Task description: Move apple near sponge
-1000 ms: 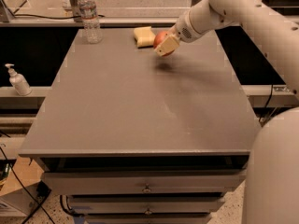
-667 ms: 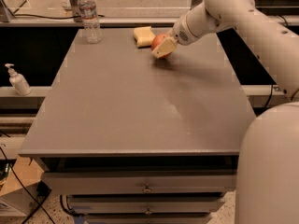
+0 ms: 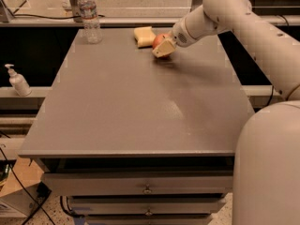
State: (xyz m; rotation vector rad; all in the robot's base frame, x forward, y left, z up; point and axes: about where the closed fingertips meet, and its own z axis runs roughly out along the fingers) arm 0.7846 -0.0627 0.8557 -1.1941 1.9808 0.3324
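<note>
Apple (image 3: 158,40) and sponge (image 3: 144,35) lie close together at the far end of a gray table (image 3: 126,107), the fruit released by a robot's gripper (image 3: 162,49). At far left, off the table on a lower ledge, a white pump bottle (image 3: 18,80) stands upright. On the table's far left corner a clear plastic water bottle (image 3: 89,16) stands upright, well apart from the other things. Right of the bottle, near the middle of the far edge, the pale yellow sponge lies flat. Just beside it to the right is the red-orange apple, released by the tan jaws, which are open at it on the near side and hide its lower part. Whether the apple rests on the table or is just above it cannot be told; a dark shadow lies beneath it. The white arm (image 3: 234,18) reaches in from the upper right, and the robot's rounded white body (image 3: 267,168) fills the lower right corner. Below the tabletop, the fronts of drawers (image 3: 140,186) with small knobs are in view.
</note>
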